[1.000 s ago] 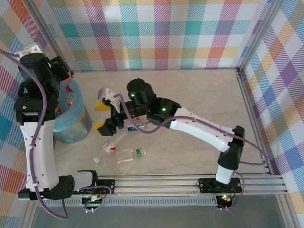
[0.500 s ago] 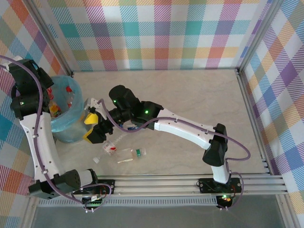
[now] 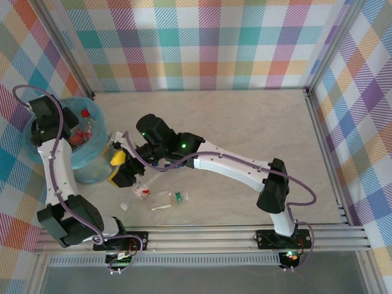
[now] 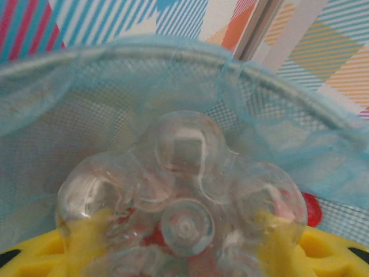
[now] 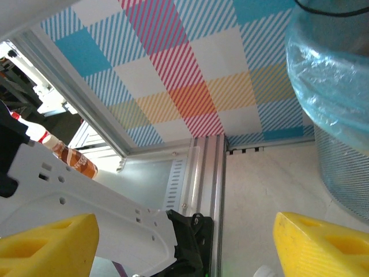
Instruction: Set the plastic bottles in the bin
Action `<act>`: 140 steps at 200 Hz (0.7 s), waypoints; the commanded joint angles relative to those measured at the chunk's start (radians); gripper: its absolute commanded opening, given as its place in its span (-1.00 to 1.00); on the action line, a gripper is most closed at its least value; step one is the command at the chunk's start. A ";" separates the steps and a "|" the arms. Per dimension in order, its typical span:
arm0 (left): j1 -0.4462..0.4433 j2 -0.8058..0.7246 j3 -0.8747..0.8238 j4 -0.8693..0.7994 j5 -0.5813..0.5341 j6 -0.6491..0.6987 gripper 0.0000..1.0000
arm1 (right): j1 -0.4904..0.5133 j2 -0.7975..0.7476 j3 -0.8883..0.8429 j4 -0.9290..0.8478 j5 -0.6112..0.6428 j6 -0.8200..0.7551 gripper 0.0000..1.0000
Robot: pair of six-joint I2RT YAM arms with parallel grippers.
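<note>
Plastic bottle [image 4: 184, 173], clear, clamped base-outward in the left claw [image 4: 184, 254] over the bin [image 4: 115, 60]; release only when well inside the rim. Right claw [image 3: 120, 168], fingers apart, hangs beside the bin; loose bottles [image 3: 142, 191] lie on the tabletop [image 3: 245, 122].

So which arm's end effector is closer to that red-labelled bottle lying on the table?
Right. Its end effector hovers just beside the red-labelled bottle; the left end effector is at the bin, holding a clear bottle.
</note>
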 commanded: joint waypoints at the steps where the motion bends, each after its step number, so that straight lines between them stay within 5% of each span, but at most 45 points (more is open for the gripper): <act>1: 0.019 0.028 -0.009 0.027 0.026 -0.017 0.10 | 0.010 0.010 0.049 -0.025 -0.012 0.002 0.59; 101: 0.018 0.171 0.000 -0.060 0.020 -0.003 0.14 | 0.023 0.032 0.076 -0.046 -0.014 0.024 0.57; 140: 0.015 0.138 0.039 -0.090 0.051 -0.020 0.42 | 0.029 0.018 0.081 -0.065 -0.011 0.015 0.56</act>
